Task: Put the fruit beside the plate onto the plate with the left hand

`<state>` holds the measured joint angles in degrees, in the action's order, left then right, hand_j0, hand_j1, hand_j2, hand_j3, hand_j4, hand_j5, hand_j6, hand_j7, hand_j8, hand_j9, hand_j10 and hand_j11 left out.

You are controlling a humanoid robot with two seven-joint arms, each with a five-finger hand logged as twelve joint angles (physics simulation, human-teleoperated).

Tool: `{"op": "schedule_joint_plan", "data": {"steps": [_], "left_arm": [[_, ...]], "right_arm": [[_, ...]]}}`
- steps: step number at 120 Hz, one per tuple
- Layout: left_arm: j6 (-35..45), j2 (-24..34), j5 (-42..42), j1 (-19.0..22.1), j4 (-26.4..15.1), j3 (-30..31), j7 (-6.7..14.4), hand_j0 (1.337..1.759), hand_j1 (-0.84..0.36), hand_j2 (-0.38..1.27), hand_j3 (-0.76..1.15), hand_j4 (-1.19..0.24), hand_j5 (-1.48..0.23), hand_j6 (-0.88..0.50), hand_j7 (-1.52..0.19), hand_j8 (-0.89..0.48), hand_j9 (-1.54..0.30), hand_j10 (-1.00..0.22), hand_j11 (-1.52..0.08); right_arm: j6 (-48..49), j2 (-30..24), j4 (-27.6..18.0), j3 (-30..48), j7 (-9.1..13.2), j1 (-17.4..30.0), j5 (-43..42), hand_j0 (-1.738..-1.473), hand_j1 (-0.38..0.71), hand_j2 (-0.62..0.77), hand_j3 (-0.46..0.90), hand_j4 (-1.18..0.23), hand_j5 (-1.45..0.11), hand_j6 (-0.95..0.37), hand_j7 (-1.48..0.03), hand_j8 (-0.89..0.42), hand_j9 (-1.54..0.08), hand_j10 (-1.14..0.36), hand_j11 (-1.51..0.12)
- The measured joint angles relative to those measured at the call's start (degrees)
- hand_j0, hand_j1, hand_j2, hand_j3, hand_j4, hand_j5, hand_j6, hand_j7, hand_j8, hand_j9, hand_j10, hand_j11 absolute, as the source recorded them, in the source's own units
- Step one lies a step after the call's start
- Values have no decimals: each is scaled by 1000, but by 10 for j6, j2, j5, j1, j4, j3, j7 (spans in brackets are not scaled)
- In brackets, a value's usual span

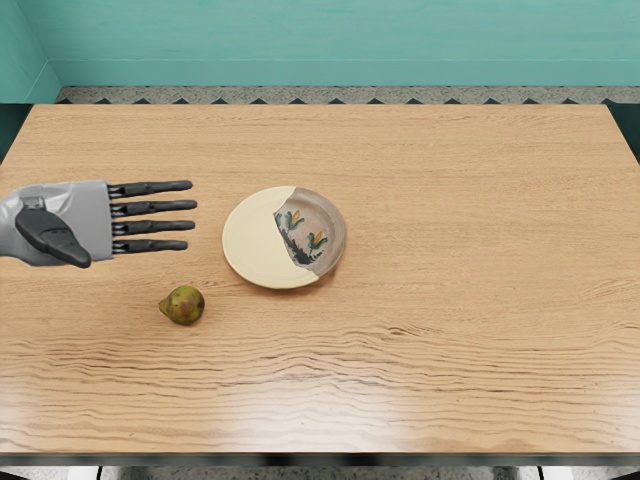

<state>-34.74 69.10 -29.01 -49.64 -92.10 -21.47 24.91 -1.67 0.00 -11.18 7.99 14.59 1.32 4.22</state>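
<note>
Table [450,380], near edge: light wood, wavy grain bands running left to right.

Fruit [182,305]: sits on the wood left of centre, towards the near side. It is small and rounded, narrowing to a blunt point on its left end. The skin is green-yellow with brown mottling, and a small shadow lies under it. It rests on the table, not on the plate.

Plate [250,245]: round, flat on the table, up and to the right of the fruit, near it but apart, with a strip of wood between them. The left part is plain cream. The right part is a brown-grey glaze with a small painted motif in blue, green and orange.

Left hand [110,220]: comes in from the left edge, level with the plate. The palm is grey. Four black fingers [150,208] are straight and parallel, stacked one above another in the picture, tips pointing right at the plate. The dark thumb [50,240] lies across the lower palm. The fingers are released and grasp nothing. The fingertips stop short of the plate's left rim. The fruit lies below the fingertips, not touched. The hand's height over the wood cannot be told.

Background: a teal wall [340,40] stands behind the table's far edge, with a speckled floor strip [330,95] at its foot.
</note>
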Motion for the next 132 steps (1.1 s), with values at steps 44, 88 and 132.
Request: {"op": "schedule_joint_plan", "data": {"steps": [44, 88, 132], "left_arm": [[-3, -20, 43, -29, 21, 6, 2, 1658, 348, 0, 0, 5, 0, 5, 0, 5, 0, 3, -1], [-3, -90, 293, -97, 25, -17, -6, 1658, 349, 0, 0, 2, 0, 3, 0, 2, 0, 1, 0], [68, -85, 596, -17, 22, -26, -134, 1658, 349, 1, 0, -3, 0, -4, 0, -4, 0, -3, 0]], "right_arm": [[0, 0, 0, 0, 0, 0, 0, -1658, -310, -7, 0, -33, -43, -33, -43, -33, -43, -33, -43], [0, 0, 0, -1, 2, 0, 0, -1658, -310, -7, 0, -33, -43, -33, -43, -33, -43, -33, -43], [0, 0, 2, 1, 1, 0, 0, -1658, -310, -7, 0, -33, -43, -33, -43, -33, -43, -33, -43]]}}
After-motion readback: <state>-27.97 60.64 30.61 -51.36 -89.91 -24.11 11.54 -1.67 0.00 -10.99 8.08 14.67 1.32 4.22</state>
